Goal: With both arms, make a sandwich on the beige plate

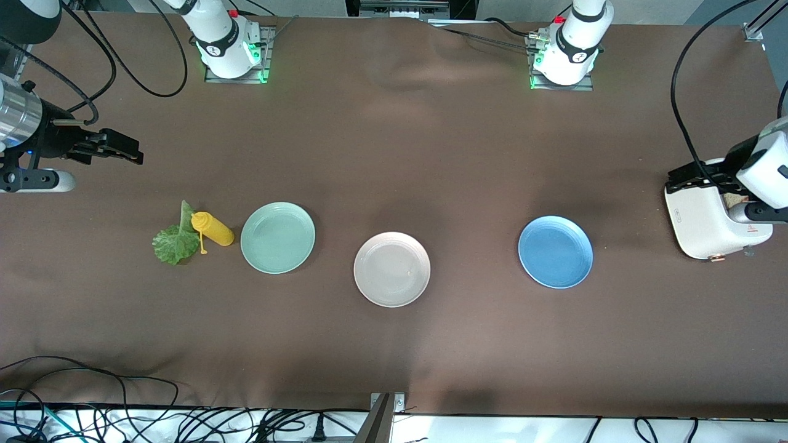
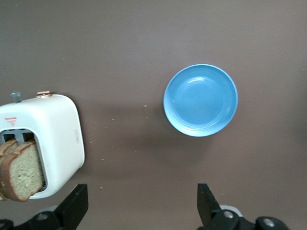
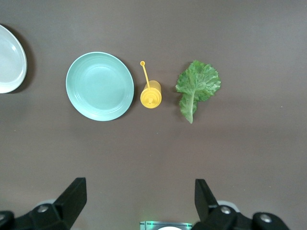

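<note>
The beige plate (image 1: 392, 269) sits bare in the middle of the table, and its edge shows in the right wrist view (image 3: 9, 60). A ruffled green lettuce leaf (image 1: 175, 240) (image 3: 196, 86) lies flat toward the right arm's end. Two tan bread slices (image 2: 21, 170) stand in the slot of a white toaster (image 1: 708, 215) (image 2: 57, 139) at the left arm's end. My left gripper (image 1: 680, 178) (image 2: 142, 201) hangs open over the table beside the toaster, holding nothing. My right gripper (image 1: 126, 151) (image 3: 140, 199) hangs open over bare table, between its base and the lettuce.
A mint green plate (image 1: 277, 237) and a blue plate (image 1: 555, 251) flank the beige one. A yellow squeeze bottle (image 1: 213, 229) stands upright between the lettuce and the mint plate. Black cables (image 1: 92, 400) trail along the table's edge nearest the front camera.
</note>
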